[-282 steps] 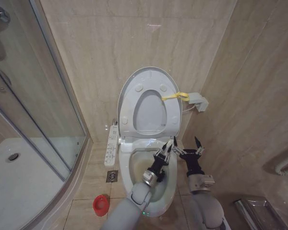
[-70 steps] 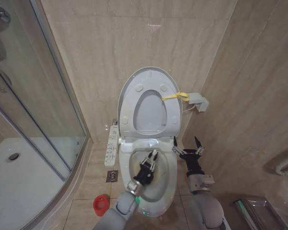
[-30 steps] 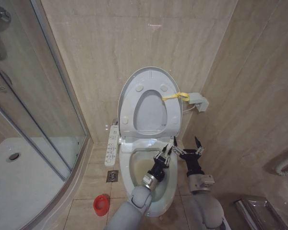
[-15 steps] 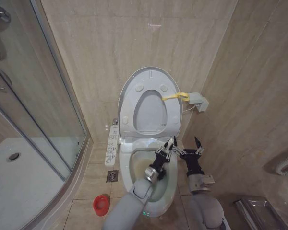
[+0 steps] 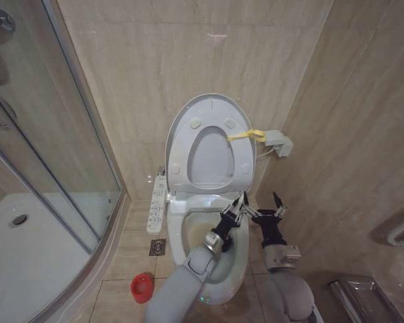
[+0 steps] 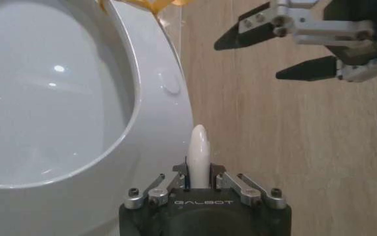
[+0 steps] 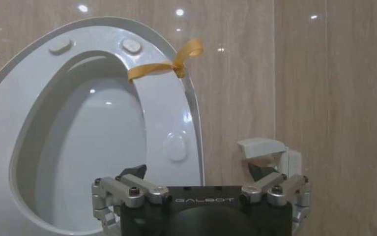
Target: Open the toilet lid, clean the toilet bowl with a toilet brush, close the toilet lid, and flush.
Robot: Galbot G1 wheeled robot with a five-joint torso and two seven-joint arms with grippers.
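Observation:
The toilet lid (image 5: 209, 111) stands raised against the wall, its yellow strap (image 5: 246, 135) on the right edge; it also shows as the toilet lid (image 7: 182, 123) with the strap (image 7: 165, 66). Below it lies the open toilet bowl (image 5: 188, 242). My left gripper (image 5: 236, 210) hangs over the bowl's right rear rim, shut on the toilet brush's white stick handle (image 6: 199, 155); the bristle head is hidden. My right gripper (image 5: 261, 202) stands open just right of the toilet, and appears again as the right gripper (image 6: 286, 46). The red cup holder (image 5: 141, 288) sits on the floor at left.
A glass shower screen (image 5: 60, 155) and white shower tray (image 5: 27, 256) stand at left. A white control panel (image 5: 157, 203) and a floor drain (image 5: 157, 247) lie beside the toilet. A wall box (image 5: 277, 142) and the tiled right wall are close; a metal bin (image 5: 357, 296) stands low right.
My left gripper has moved with the brush from the bowl's middle toward its right rear rim, shifting slightly back and forth there. The right arm has stayed still.

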